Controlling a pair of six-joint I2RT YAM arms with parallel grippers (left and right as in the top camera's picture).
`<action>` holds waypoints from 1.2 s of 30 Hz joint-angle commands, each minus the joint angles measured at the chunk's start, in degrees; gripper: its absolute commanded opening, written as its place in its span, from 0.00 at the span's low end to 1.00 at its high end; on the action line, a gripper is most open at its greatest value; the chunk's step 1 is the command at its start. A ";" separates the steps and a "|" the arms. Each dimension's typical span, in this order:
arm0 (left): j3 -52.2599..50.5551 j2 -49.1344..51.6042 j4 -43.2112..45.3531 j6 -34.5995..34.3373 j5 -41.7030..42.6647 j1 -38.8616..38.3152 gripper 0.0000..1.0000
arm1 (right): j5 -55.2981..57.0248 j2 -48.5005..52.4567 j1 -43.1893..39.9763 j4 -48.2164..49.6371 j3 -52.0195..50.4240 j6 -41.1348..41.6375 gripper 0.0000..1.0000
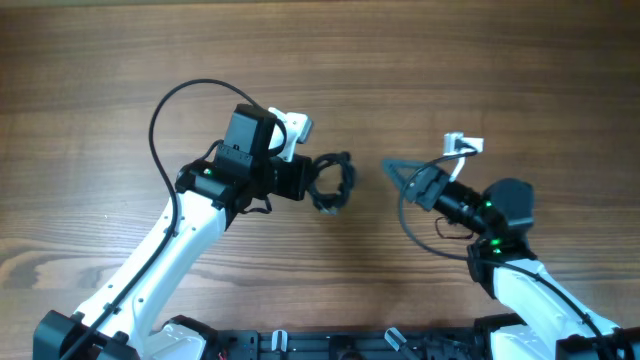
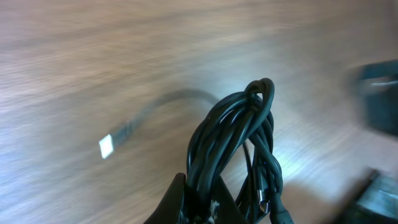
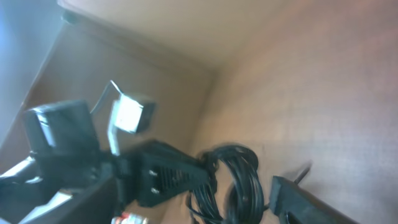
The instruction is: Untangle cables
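Note:
The cables point(image 1: 335, 184) are a small bunch of thin black cords, coiled and knotted, held well above the wooden table between the two arms. My left gripper point(image 1: 307, 180) is shut on the bunch's left side. In the left wrist view the cables point(image 2: 239, 143) rise from between my dark fingers point(image 2: 174, 202), and one loose end with a pale plug point(image 2: 107, 146) hangs over the wood. My right gripper point(image 1: 395, 175) stands open a little right of the bunch, touching nothing. In the right wrist view the cables point(image 3: 239, 180) lie left of one of my fingers point(image 3: 298, 199).
The wooden table point(image 1: 500, 60) stretches all round. A thick black arm cable point(image 1: 160, 110) loops up over the left arm, and another point(image 1: 425, 235) curls beside the right arm. White camera mounts point(image 1: 296, 126) point(image 1: 463, 144) sit on both wrists.

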 commanded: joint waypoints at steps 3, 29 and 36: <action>0.31 -1.73 2.23 0.52 -9.22 -0.68 0.04 | 2.36 0.15 4.61 7.37 0.39 5.14 0.68; 0.31 -1.95 5.68 -5.55 -2.29 -11.32 0.04 | 26.97 10.29 20.15 0.70 0.42 11.02 0.28; 0.31 -1.95 6.80 -1.29 8.17 -11.32 0.04 | 27.26 10.29 20.17 -0.28 0.42 12.70 0.23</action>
